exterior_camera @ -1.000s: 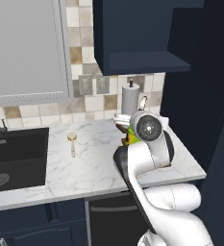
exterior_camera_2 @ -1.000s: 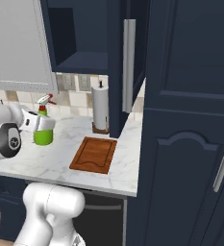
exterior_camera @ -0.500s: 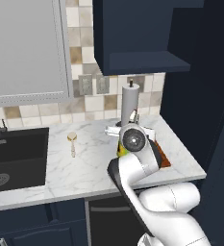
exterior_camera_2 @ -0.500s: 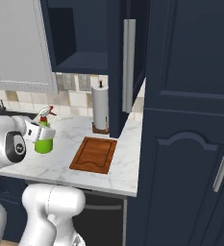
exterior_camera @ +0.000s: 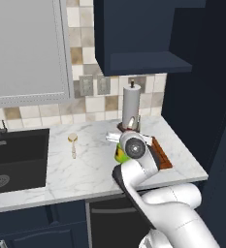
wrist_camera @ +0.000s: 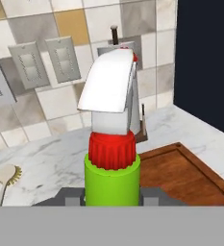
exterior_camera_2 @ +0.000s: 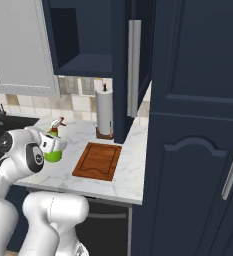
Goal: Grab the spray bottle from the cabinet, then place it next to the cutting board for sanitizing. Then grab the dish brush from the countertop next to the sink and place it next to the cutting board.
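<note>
While pincer [wrist_camera: 112, 194] grips spray bottle [wrist_camera: 112, 178], paper-towel roll [exterior_camera: 131, 106] stands behind cutting board [exterior_camera_2: 98, 160]

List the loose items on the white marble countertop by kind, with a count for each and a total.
Green spray bottle with white-and-red top, in the gripper: 1
Reddish-brown wooden cutting board: 1
Pale tan round-headed dish brush: 1
White paper-towel roll on its stand: 1
Total: 4
</note>
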